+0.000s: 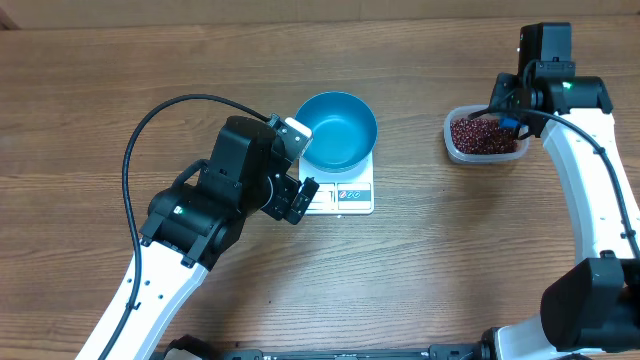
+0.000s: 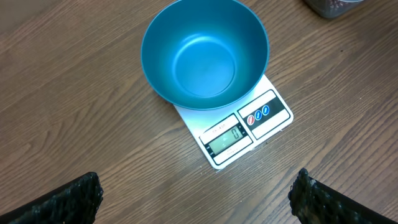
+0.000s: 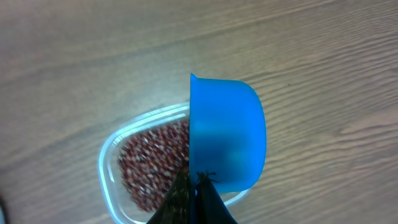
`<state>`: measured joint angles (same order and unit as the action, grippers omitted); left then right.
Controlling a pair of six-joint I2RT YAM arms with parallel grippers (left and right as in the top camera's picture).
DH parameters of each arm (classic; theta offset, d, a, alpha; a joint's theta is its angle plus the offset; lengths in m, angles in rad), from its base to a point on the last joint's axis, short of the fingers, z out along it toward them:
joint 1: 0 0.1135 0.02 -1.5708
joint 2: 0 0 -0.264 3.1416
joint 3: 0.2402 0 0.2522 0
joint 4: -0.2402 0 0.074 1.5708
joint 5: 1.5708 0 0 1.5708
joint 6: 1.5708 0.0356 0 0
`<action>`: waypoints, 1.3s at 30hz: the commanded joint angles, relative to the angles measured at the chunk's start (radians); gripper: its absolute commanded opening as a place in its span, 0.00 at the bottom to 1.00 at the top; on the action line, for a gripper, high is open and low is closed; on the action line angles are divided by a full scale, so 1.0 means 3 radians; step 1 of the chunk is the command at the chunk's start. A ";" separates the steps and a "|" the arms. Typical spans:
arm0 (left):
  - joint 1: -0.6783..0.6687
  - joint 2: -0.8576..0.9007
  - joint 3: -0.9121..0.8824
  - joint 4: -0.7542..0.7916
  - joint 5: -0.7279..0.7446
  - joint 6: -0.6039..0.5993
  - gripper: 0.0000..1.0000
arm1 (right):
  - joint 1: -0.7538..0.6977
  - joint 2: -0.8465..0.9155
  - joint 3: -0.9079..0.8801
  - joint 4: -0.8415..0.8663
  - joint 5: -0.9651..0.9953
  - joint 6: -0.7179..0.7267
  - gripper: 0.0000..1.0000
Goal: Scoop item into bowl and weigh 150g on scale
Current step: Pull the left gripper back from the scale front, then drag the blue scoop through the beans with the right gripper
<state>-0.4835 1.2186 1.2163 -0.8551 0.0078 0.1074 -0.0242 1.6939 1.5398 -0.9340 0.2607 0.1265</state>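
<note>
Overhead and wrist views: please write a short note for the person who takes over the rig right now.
Left pincer: open, empty, hovering near the display side of the scale.
Right pincer: shut on the handle of the blue scoop, over the clear tub of beans.
Blue bowl: empty, standing on the scale; display shows 0.
Done: bowl placed, scoop in grip.
Left: scoop beans into the bowl up to 150 g.

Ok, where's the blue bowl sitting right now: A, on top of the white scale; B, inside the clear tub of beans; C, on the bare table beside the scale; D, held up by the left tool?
A: the bowl rests on the scale, with the scale's display panel showing just in front of its rim.
</note>
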 commanded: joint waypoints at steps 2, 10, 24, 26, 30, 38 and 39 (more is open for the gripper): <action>0.0019 0.0018 0.0075 -0.0008 0.0038 0.0039 1.00 | 0.0072 0.0024 0.0065 -0.0106 0.0198 -0.0313 0.04; 0.0019 0.0018 0.0075 -0.0008 0.0038 0.0039 1.00 | 0.0303 0.0024 0.0064 -0.0187 0.0356 -0.0627 0.04; 0.0019 0.0018 0.0075 -0.0008 0.0038 0.0039 0.99 | 0.0367 0.0182 0.0064 -0.0362 0.0628 -0.0600 0.04; 0.0019 0.0018 0.0075 -0.0008 0.0038 0.0039 0.99 | 0.0367 0.0264 0.0064 -0.0350 0.0627 -0.0599 0.04; 0.0019 0.0018 0.0075 -0.0008 0.0038 0.0039 1.00 | 0.0367 0.0439 0.0064 -0.0310 0.0627 -0.0599 0.04; 0.0019 0.0018 0.0075 -0.0008 0.0038 0.0039 0.99 | 0.0367 0.0605 0.0064 -0.0281 0.0626 -0.0587 0.04; 0.0019 0.0018 0.0075 -0.0008 0.0038 0.0039 0.99 | 0.0367 0.0605 0.0064 -0.0281 0.0624 -0.0587 0.04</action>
<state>-0.4835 1.2186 1.2163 -0.8577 0.0078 0.1074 0.0875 1.8587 1.5398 -1.0168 0.4335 -0.0528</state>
